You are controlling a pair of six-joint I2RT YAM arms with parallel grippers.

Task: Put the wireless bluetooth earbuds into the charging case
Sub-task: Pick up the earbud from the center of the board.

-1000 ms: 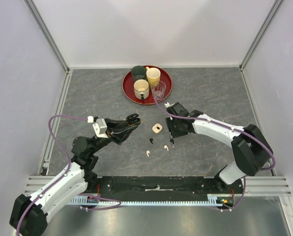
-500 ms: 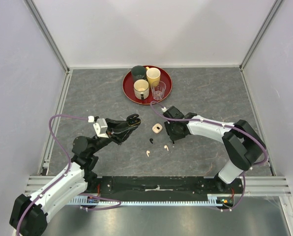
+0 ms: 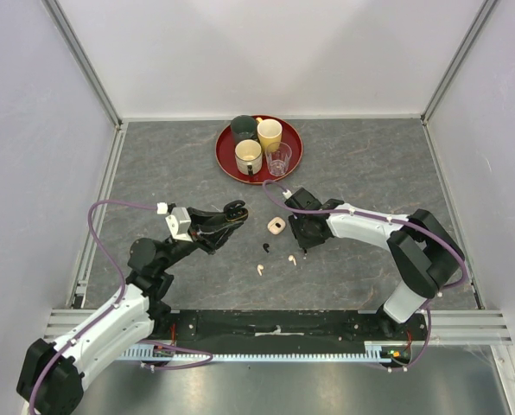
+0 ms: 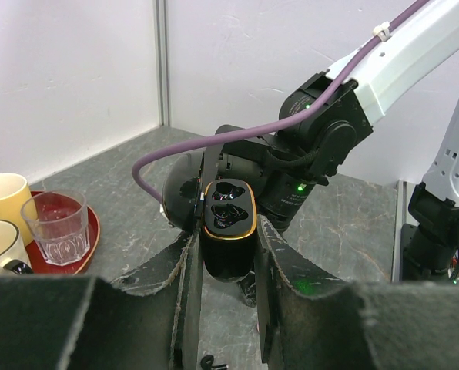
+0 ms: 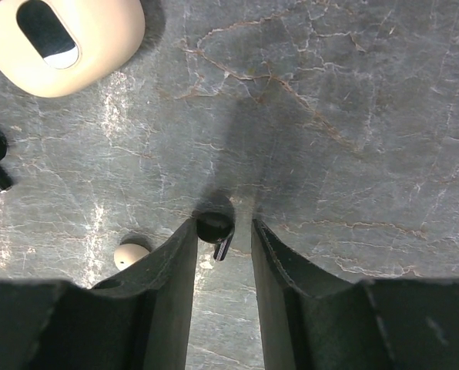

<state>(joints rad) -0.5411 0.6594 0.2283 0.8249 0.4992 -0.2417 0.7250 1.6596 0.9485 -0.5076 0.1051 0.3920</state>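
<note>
Top external view: the left gripper (image 3: 232, 211) hangs above the grey table (image 3: 154, 164), left of centre, with its jaws pinched on the black charging case (image 3: 234, 210). In the left wrist view that case (image 4: 229, 213) stands upright between the two fingers (image 4: 185, 270). Its gold-rimmed top is uncovered and shows two dark hollows.

The right gripper (image 3: 303, 249) points down at the table right of centre. In the right wrist view its jaws stand a little apart, one on each side of a black earbud (image 5: 212, 225) that lies on the table. One fingertip (image 5: 185, 239) is against the bud's round head, and a narrow gap shows between the stem and the other fingertip, so the bud is straddled, not pinched.

A second black earbud (image 3: 265, 248) lies on the table between the two grippers. Just nearer than it lie a cream earbud (image 3: 290, 258), close beside the right gripper, and another cream earbud (image 3: 260, 269), a little further left. A cream case (image 3: 276, 226) sits on the table just left of the right gripper, on its far side. In the right wrist view it shows a dark oval panel in its top face.

At the far side of the table a red tray (image 3: 225, 160) holds a dark cup (image 3: 243, 126), a yellow cup (image 3: 270, 133), a cream cup (image 3: 249, 156) and a clear glass (image 3: 279, 159), well apart from both grippers.
</note>
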